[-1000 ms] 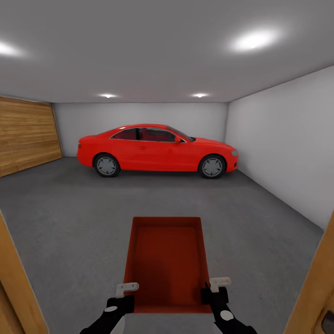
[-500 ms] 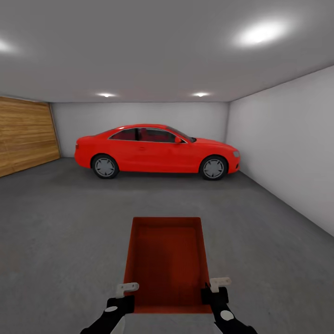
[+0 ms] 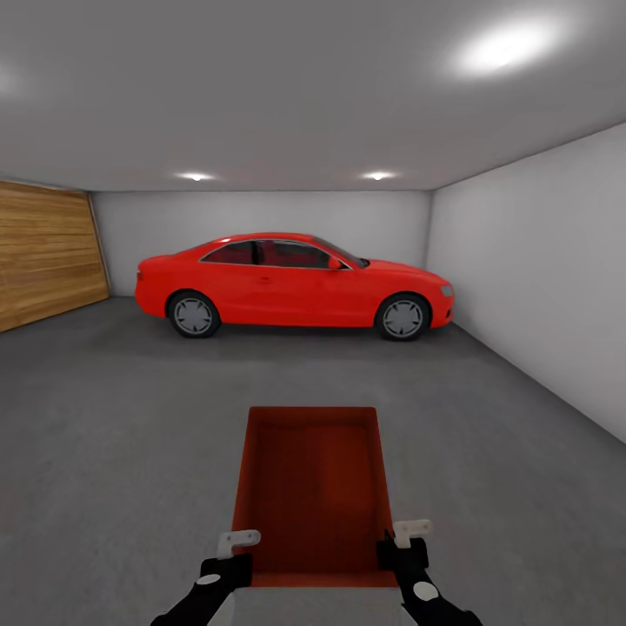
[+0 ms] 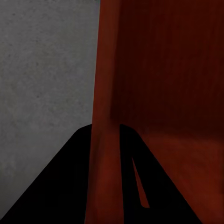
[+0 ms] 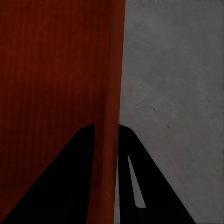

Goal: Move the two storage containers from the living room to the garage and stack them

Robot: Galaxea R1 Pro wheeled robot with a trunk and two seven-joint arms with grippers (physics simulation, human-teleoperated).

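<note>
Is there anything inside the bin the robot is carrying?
The bin looks empty: its red bottom and inner walls show bare. The near end, between the left gripper and right gripper, is partly hidden by the near wall.

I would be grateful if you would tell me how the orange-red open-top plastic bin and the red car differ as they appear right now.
The orange-red open-top plastic bin is a plain flat-walled box, empty inside; the red car is a rounded coupe with windows and grey wheels. The bin is held up, the left gripper and right gripper each clamped on a side wall; the car stands on the grey concrete floor by the far wall. Both are red.
</note>
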